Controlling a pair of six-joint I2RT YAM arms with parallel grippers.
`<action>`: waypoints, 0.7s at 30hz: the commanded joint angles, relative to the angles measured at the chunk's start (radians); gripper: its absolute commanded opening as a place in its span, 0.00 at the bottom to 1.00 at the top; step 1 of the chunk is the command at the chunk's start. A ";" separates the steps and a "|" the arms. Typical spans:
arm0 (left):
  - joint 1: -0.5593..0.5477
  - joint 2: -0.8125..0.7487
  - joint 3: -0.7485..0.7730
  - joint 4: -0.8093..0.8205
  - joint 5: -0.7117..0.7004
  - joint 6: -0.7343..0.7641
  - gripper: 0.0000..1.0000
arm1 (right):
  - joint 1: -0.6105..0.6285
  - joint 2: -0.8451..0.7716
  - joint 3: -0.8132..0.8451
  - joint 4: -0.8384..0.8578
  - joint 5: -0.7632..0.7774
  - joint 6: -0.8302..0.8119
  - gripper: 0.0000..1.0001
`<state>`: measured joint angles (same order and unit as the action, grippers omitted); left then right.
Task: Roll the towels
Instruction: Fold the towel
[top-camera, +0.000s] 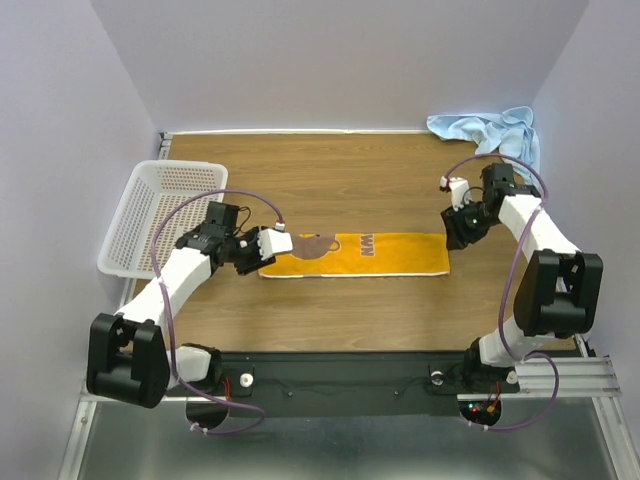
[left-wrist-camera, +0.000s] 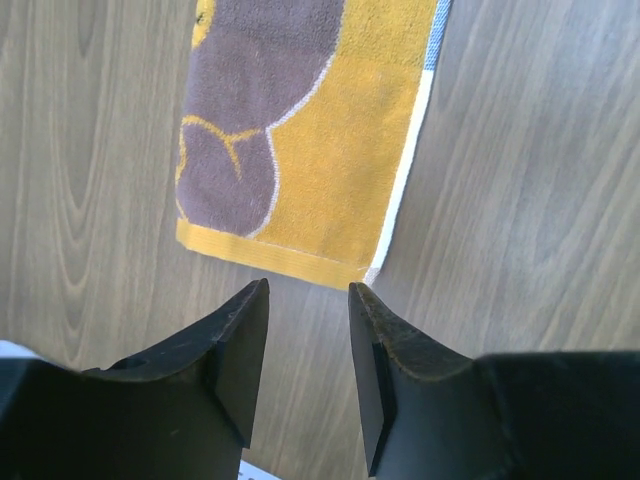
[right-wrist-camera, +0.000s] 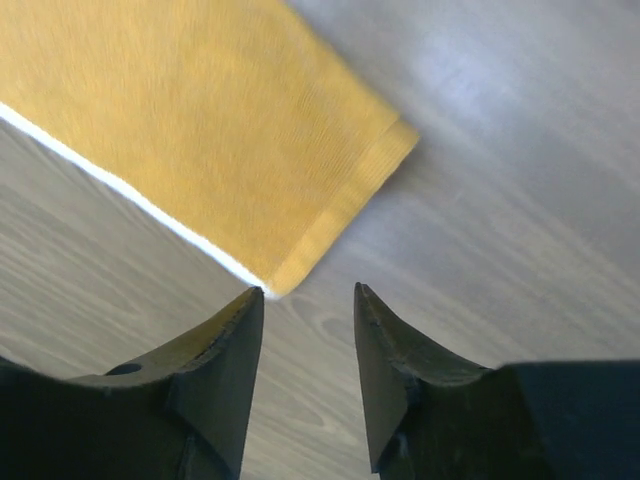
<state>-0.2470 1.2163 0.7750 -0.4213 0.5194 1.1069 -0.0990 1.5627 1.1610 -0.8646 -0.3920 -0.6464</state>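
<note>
We look down on a wooden table (top-camera: 350, 180) with two robot arms fixed at its near edge. A mustard-yellow towel (top-camera: 370, 253) lies flat and unrolled across the middle of the table, its long sides running left to right. A brown printed shape covers its left part, and brown letters sit near its middle. A thin white stripe runs along its near long edge.

The left gripper (top-camera: 268, 250) hangs low at the towel's left short end. From the left wrist camera we see its two dark fingers (left-wrist-camera: 235, 340) parted by a modest gap, with nothing between them. The towel's hemmed end lies just ahead of the fingertips, and its white-edged corner sits right by the tip of one finger. We cannot tell whether they touch.

The right gripper (top-camera: 455, 240) is at the towel's right short end. Its wrist camera view is slightly blurred. There its fingers (right-wrist-camera: 215, 370) are likewise parted and hold nothing, and a corner of the yellow cloth lies just beside one fingertip on the wood.

A light blue towel (top-camera: 490, 130) lies crumpled in the far right corner of the table, against the walls, well apart from both grippers. A white perforated basket (top-camera: 150, 215) sits at the table's left edge, just beyond the left arm.
</note>
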 joint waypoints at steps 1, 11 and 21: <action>0.000 0.031 0.081 -0.019 0.071 -0.088 0.48 | -0.008 0.063 0.107 -0.014 -0.060 0.050 0.45; -0.011 0.333 0.242 0.191 -0.062 -0.573 0.36 | 0.024 0.269 0.167 0.050 -0.032 0.157 0.36; -0.021 0.571 0.377 0.156 -0.185 -0.703 0.23 | 0.031 0.330 0.105 0.093 0.139 0.177 0.23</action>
<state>-0.2630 1.7592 1.0973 -0.2581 0.3805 0.4759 -0.0746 1.8965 1.2934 -0.8066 -0.3386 -0.4633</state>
